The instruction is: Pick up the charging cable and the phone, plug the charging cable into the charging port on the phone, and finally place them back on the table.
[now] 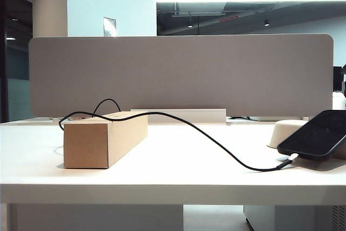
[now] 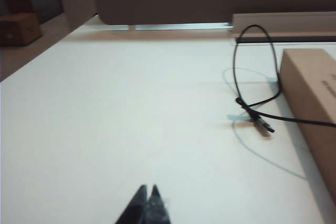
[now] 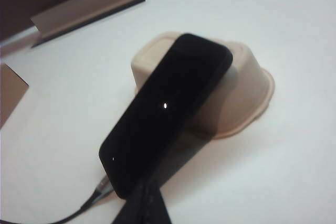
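My left gripper (image 2: 148,203) and right gripper (image 3: 148,203) are clenched, empty. The phone (image 1: 316,134), at the table's (image 1: 173,171) three o'clock, leans on a tray (image 1: 284,131); tugging the cable (image 1: 216,142) could unseat it.

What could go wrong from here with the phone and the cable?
1. The phone leans tilted on the upturned off-white tray; a nudge could slide it off.
2. The charging cable arches over the cardboard box unsupported, so a tug might pull the plug from the phone.
3. The right end effector, shut, sits close to the phone's lower end; the left end effector, shut, is well clear of the cable's loose end.
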`<state>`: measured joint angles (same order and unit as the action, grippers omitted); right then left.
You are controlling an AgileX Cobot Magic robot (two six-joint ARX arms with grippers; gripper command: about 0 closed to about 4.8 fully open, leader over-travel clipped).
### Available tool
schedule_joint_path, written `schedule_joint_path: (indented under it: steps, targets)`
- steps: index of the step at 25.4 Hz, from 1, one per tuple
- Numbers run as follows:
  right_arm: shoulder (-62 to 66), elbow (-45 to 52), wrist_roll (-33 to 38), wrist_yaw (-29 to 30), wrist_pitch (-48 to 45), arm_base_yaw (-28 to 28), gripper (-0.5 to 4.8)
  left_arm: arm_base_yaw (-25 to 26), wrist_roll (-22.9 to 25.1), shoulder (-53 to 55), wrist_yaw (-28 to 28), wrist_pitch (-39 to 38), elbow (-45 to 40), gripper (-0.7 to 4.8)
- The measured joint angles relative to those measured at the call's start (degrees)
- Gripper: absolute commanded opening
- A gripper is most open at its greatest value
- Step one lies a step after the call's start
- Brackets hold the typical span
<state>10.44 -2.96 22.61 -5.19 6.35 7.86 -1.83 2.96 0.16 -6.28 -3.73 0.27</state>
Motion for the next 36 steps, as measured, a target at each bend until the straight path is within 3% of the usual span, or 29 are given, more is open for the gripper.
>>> schedule_joint_path:
  steps: [11,33,36]
  targets:
    - [0.0,0.0,-6.6,-5.4,-5.2,0.0,-0.05,2.3,0.0,0.0,0.0,0.0,0.0,-0.05]
    - [-1.4,0.0,-10.3,-4.7,-5.4,-2.0,-0.01,2.3,0.0,0.0,0.0,0.0,0.0,-0.05]
    - [-4.3,0.7,-11.8,-0.2,-5.6,-4.7,-0.01,2.3,0.0,0.0,0.0,0.0,0.0,-0.05]
